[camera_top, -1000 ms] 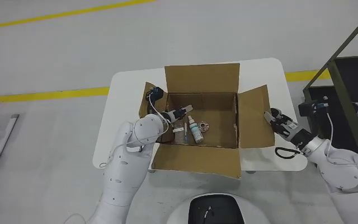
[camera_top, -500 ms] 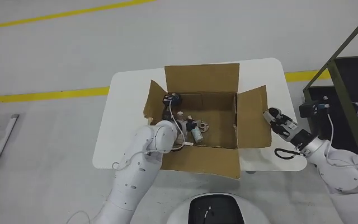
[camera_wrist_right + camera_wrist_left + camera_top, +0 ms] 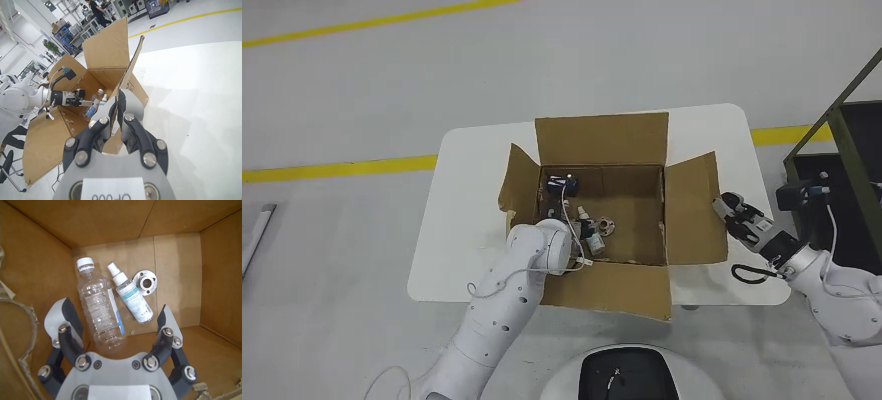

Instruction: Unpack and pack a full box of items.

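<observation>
I judge unpacking unfinished: my left gripper gapes above bottle, sprayer and flange in the box, right gripper pinching its flap.

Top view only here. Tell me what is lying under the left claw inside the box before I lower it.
Observer: A clear bottle with a white cap lies flat on the floor of the box, alongside the spray bottle.
Operator: Give me the left claw's state.
Observer: The left claw is open, with the bottom ends of both bottles between its fingers.
Operator: Now report the right claw.
Observer: The right claw is shut on the edge of the right flap.
</observation>
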